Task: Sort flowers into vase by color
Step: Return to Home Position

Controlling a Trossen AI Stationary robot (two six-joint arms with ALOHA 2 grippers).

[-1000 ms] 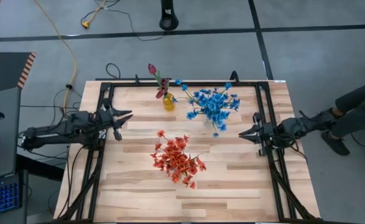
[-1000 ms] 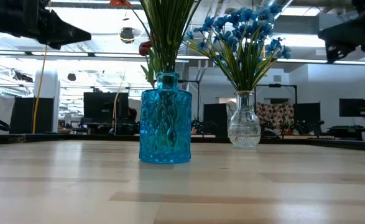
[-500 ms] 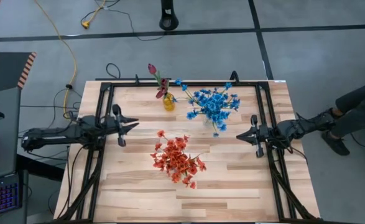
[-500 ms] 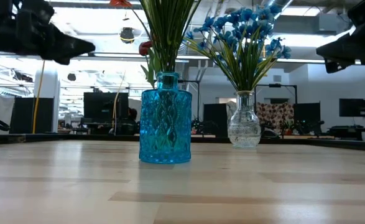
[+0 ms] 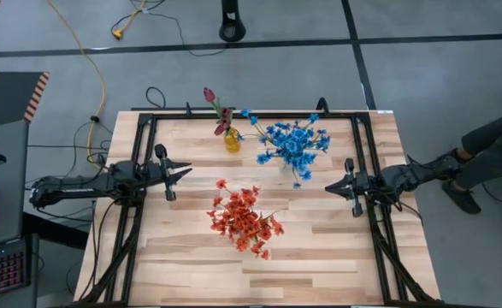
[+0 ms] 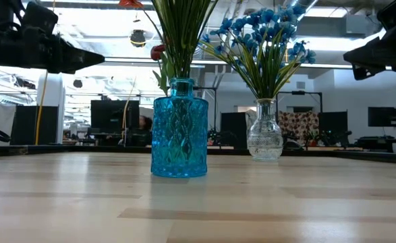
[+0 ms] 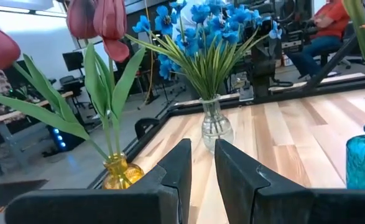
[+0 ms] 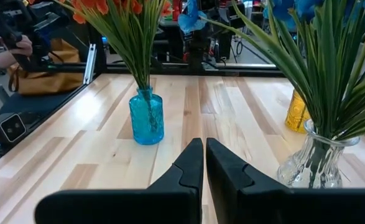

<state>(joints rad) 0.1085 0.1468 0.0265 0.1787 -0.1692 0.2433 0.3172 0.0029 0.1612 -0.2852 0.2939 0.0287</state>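
Note:
Three vases stand upright on the wooden table. Orange-red flowers (image 5: 244, 221) fill a blue glass vase (image 6: 179, 128) near the table's middle. Blue flowers (image 5: 293, 145) stand in a clear vase (image 6: 265, 131) farther back. Maroon tulip buds (image 5: 209, 96) rise from a small yellow vase (image 5: 232, 142) by the far edge. My left gripper (image 5: 182, 171) hovers left of the vases, its fingers (image 7: 202, 163) only a narrow gap apart and holding nothing. My right gripper (image 5: 327, 186) hovers to their right, shut and holding nothing (image 8: 204, 155).
A black metal frame (image 5: 139, 197) runs along the table's left, right and far edges. A person's leg and shoe (image 5: 477, 162) show beyond the right edge. Bare tabletop (image 5: 233, 278) lies in front of the blue vase, toward the near edge.
Both arms have dropped a little lower. The left gripper has drifted slightly toward the near edge, while the right has stayed over the same spot. The vases and flowers have stayed where they were.

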